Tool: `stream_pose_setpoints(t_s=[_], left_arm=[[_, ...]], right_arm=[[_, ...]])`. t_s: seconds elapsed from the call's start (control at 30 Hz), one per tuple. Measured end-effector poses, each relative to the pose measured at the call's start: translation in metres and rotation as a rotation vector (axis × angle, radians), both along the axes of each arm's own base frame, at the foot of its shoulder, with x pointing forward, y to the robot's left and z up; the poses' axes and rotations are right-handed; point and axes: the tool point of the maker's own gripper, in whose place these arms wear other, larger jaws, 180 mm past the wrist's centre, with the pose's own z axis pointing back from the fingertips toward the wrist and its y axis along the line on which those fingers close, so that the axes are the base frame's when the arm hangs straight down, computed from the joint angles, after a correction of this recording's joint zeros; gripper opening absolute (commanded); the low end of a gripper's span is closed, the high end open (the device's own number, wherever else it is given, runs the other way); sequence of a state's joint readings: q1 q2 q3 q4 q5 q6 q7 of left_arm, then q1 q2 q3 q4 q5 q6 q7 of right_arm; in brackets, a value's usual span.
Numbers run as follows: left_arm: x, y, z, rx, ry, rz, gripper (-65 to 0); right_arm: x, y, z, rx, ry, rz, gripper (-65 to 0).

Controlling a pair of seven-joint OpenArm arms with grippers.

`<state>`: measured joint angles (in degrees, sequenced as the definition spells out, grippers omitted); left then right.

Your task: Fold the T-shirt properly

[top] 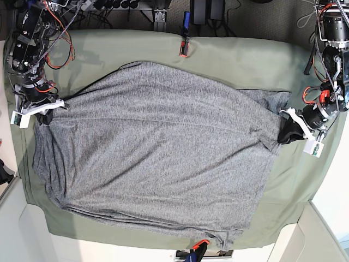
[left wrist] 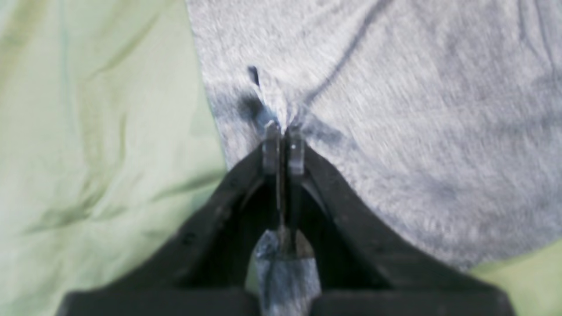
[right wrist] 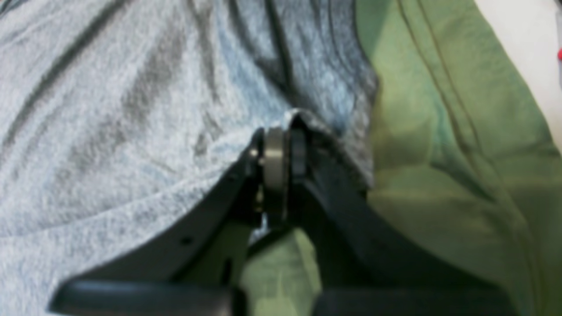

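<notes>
1. The left gripper (left wrist: 284, 131) is closed tight on a pinch of the T-shirt (left wrist: 417, 123); in its wrist view the two metal fingertips (left wrist: 271, 147) sit pressed together with grey knit bunched between them and creases radiating out from the pinch.

2. The right gripper (right wrist: 281, 145) is likewise clamped on the grey fabric, gripping a rolled edge where the shirt meets the green cloth (right wrist: 448, 145) (the picture is soft, but no gap shows between its pads).

3. In the base view the left gripper (top: 288, 132) holds the shirt at that view's right edge, near a sleeve-like bulge, and the right gripper (top: 43, 112) holds it at the far left edge. The two grips are on opposite sides, which I judge is meant to keep the cloth taut between them so it moves as one sheet rather than slumping.

4. The T-shirt (top: 158, 147) lies spread wide over the middle of the surface (top: 240, 52), wrinkled, with layered edges showing along its lower border (possibly one fold already, though I cannot tell for sure).

5. The olive-green cloth covers the surface beneath and shows all round the shirt. A small red and black object (top: 184, 46) rests near the top edge, apart from the shirt.
</notes>
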<state>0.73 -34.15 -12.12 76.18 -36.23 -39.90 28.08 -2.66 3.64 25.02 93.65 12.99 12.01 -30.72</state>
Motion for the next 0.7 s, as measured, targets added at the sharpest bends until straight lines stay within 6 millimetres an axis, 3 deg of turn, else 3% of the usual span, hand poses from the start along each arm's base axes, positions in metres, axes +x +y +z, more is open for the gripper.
stream_pose_setpoints(t_s=[0.23, 0.53, 0.6, 0.63, 0.7], left_arm=[[0.015, 0.028, -0.021, -0.044, 0.05, 0.102, -65.0], [0.014, 0.031, -0.026, -0.068, 0.061, 0.123, -65.0], [0.014, 0.03, -0.025, -0.075, 0.058, 0.124, -56.1], [0.014, 0.03, -0.025, -0.075, 0.059, 0.124, -49.5], [0.012, 0.03, -0.028, -0.071, 0.081, 0.121, -34.3]], right_arm=[[0.013, -0.003, -0.002, -0.018, 0.002, -0.006, -65.0], [0.019, -0.002, -0.011, 0.003, 0.02, -0.01, -65.0], [0.021, -0.003, -0.009, 0.002, 0.01, -0.011, -65.0], [0.021, -0.003, -0.009, 0.002, 0.009, -0.011, -61.9], [0.022, -0.003, -0.008, -0.001, 0.003, -0.012, -48.4]])
